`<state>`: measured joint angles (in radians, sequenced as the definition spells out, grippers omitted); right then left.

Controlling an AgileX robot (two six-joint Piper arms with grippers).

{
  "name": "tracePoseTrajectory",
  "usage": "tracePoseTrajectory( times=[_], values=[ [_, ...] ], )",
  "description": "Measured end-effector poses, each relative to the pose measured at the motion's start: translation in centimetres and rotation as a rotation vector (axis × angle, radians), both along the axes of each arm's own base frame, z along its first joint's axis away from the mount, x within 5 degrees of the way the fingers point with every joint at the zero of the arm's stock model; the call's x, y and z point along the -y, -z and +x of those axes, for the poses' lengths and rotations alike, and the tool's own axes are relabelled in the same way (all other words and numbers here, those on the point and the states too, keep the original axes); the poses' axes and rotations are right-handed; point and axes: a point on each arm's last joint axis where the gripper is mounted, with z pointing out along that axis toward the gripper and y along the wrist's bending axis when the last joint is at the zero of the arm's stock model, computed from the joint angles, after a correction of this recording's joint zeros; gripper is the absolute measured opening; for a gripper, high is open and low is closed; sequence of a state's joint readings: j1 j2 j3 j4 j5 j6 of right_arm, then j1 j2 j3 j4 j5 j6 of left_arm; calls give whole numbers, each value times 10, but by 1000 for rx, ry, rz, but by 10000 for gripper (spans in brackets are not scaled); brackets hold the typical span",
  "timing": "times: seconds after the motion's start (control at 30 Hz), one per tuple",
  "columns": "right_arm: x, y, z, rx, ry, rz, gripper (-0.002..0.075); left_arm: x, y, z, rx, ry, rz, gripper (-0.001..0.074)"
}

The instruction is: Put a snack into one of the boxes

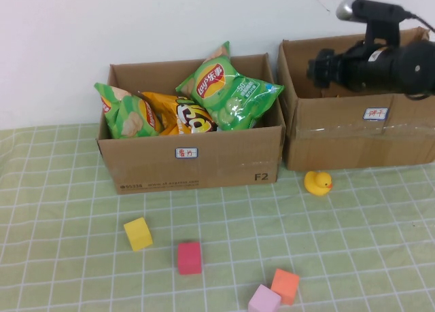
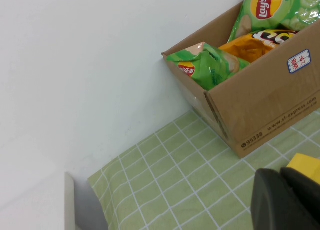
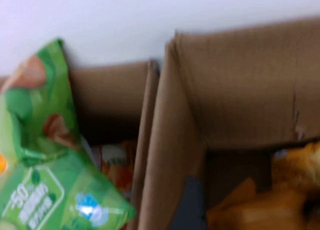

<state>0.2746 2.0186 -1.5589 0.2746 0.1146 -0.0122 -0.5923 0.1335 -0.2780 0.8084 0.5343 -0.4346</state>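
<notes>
Two cardboard boxes stand against the wall. The left box [image 1: 194, 164] holds green chip bags [image 1: 228, 91] and an orange bag [image 1: 183, 115]. My right gripper [image 1: 319, 71] hovers over the right box [image 1: 353, 139], above its left side. In the right wrist view a blurred orange snack packet [image 3: 260, 210] sits at the jaws, over the inside of the right box [image 3: 235, 84], and the gripper is wide open. My left gripper [image 2: 282, 179] is out of the high view; its dark fingers are together and empty, high over the cloth beside a yellow block [image 2: 306, 165].
A yellow rubber duck [image 1: 317, 183] sits in front of the right box. Yellow [image 1: 138, 233], red [image 1: 189, 257], orange [image 1: 285, 285] and pink [image 1: 264, 300] blocks lie on the green checked cloth [image 1: 54, 210]. The left box also shows in the left wrist view [image 2: 260, 109].
</notes>
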Motion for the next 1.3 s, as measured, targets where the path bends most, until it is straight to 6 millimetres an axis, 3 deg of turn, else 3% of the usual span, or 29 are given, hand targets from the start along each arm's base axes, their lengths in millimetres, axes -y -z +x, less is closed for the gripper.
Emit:
tracePoseTrajectory(
  times=[0.07, 0.17, 0.27, 0.4, 0.47, 0.6, 0.7, 0.87, 1.13, 1.3],
  values=[
    [-1, 0, 0, -25, -8, 1, 579, 0, 0, 0, 0, 0, 0, -1],
    [-1, -17, -5, -24, -38, -14, 538, 0, 0, 0, 0, 0, 0, -1],
    [0, -49, -19, -4, -113, -77, 393, 0, 0, 0, 0, 0, 0, -1],
    [5, -97, -50, 5, -246, -204, 119, 0, 0, 0, 0, 0, 0, -1],
    [10, -117, -67, 9, -297, -270, 56, 0, 0, 0, 0, 0, 0, -1],
    [21, -151, -107, -4, -352, -342, 13, 0, 0, 0, 0, 0, 0, -1],
    [31, -162, -143, 7, -357, -349, 8, 0, 0, 0, 0, 0, 0, -1],
    [49, -142, -200, 47, -325, -350, 6, 0, 0, 0, 0, 0, 0, -1],
    [78, -55, -292, 36, -289, -354, 5, 0, 0, 0, -2, -2, -9, -1],
    [91, -19, -337, 37, -287, -353, 5, 0, 0, 0, -2, -2, -11, -1]
  ],
)
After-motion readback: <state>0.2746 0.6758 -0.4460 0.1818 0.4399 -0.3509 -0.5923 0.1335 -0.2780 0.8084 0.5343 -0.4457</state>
